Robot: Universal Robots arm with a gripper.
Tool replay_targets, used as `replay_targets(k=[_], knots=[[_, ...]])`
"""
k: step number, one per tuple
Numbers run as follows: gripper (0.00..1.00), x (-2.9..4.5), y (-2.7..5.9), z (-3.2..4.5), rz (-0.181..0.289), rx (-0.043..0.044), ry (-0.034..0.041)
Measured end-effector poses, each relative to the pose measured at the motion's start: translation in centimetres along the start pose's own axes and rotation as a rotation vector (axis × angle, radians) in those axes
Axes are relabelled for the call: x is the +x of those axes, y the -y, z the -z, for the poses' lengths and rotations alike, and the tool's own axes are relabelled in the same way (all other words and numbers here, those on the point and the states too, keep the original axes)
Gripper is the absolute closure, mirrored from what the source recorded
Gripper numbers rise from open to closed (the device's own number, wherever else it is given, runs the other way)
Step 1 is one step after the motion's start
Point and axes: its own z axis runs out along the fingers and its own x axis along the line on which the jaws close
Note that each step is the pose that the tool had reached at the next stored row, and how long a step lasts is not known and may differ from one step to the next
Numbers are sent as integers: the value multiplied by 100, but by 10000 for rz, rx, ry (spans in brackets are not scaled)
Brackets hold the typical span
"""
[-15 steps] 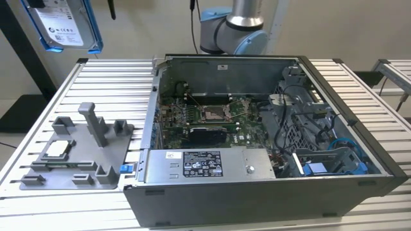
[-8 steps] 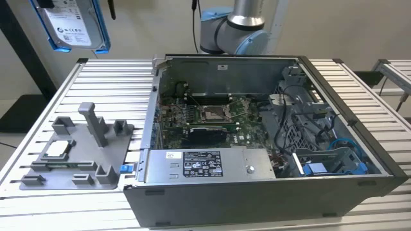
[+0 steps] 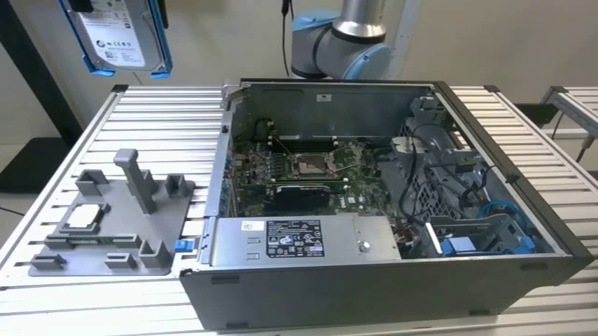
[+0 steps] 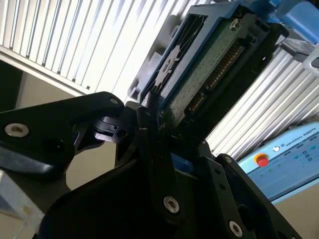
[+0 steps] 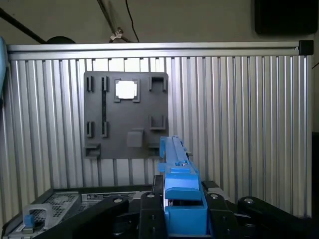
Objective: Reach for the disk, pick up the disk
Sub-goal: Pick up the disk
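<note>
Disk [image 3: 122, 35] is aloft, hanging upright high over the far corner of the desk [image 3: 140, 119] on the exterior view's left. Its white label faces the camera and the blue frame runs down both long edges. It touches nothing below.

The gripper [image 4: 154, 124] has it by one end. In the second wrist view the black fingers [image 4: 99, 124] are clenched on the blue-framed end, with the green circuit-board side of the disk running away from them. In the first wrist view the blue frame edge [image 5: 179, 199] stands between the two fingers.

On the desk, well under the disk, is a grey fixture tray [image 3: 103, 231] with a small processor chip [image 3: 82, 215] in one pocket. The open computer case [image 3: 374, 280] sits beside the tray, with the power-supply box [image 3: 299, 238] along its near wall.

Step in hand, by my reading: the reach is done and the pick-up looks done too, since the disk is lifted clear and carried by the fingers alone.

Any further motion calls for a firm, unchanged clamp. The hold is on one end only, so the long body could swing or slip in the plastic frame. It also calls for clearance over the tray's upright posts and the case rim.
</note>
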Motion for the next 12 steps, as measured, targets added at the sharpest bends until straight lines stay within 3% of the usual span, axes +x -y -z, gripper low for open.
replay_targets(k=[12], knots=[[100, -16, 278, 4, 0, 0, 0]])
